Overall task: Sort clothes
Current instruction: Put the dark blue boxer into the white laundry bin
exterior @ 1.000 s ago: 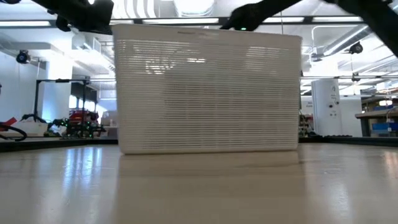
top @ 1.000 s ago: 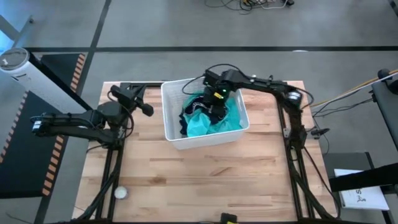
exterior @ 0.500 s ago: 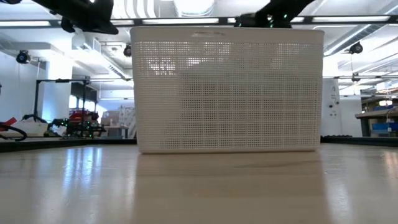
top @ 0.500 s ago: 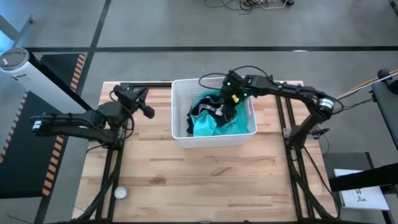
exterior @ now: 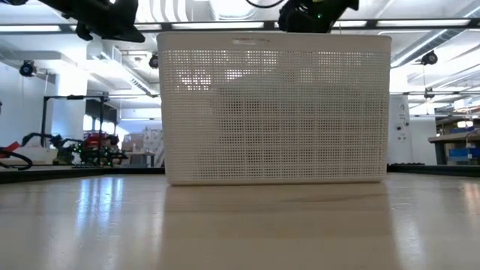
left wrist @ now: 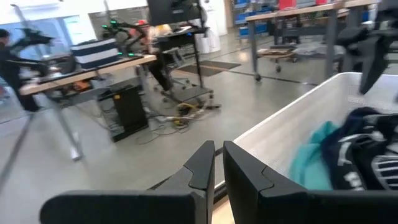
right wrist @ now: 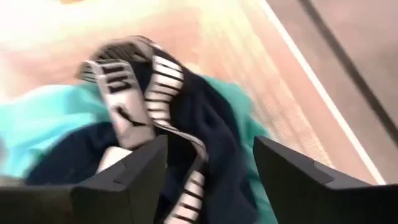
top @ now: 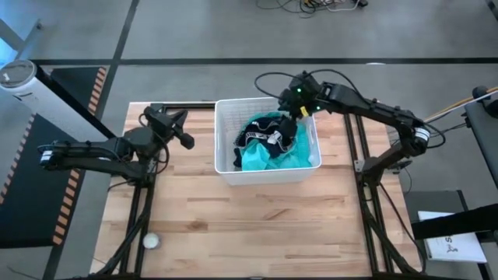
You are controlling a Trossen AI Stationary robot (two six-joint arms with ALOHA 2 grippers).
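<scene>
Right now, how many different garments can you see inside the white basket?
2, both in the white basket: a teal garment at the front and black shorts with a white-lettered waistband on top. Others may be hidden underneath.

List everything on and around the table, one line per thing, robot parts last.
basket: one, white perforated plastic, on the table's far middle part.
teal garment: one, turquoise, in the basket, under the dark clothes.
black shorts: one, black with a white-lettered waistband, on top of the pile in the basket.
small round object: one, pale, near the table's front left corner; what it is cannot be told.
table: one, light wood planks.
papers: one sheet or stack, white, right of the table.
left pincer: one, dark, shut, hovering left of the basket.
right pincer: one, dark, jaws apart, empty, above the basket's far right part over the shorts.
</scene>
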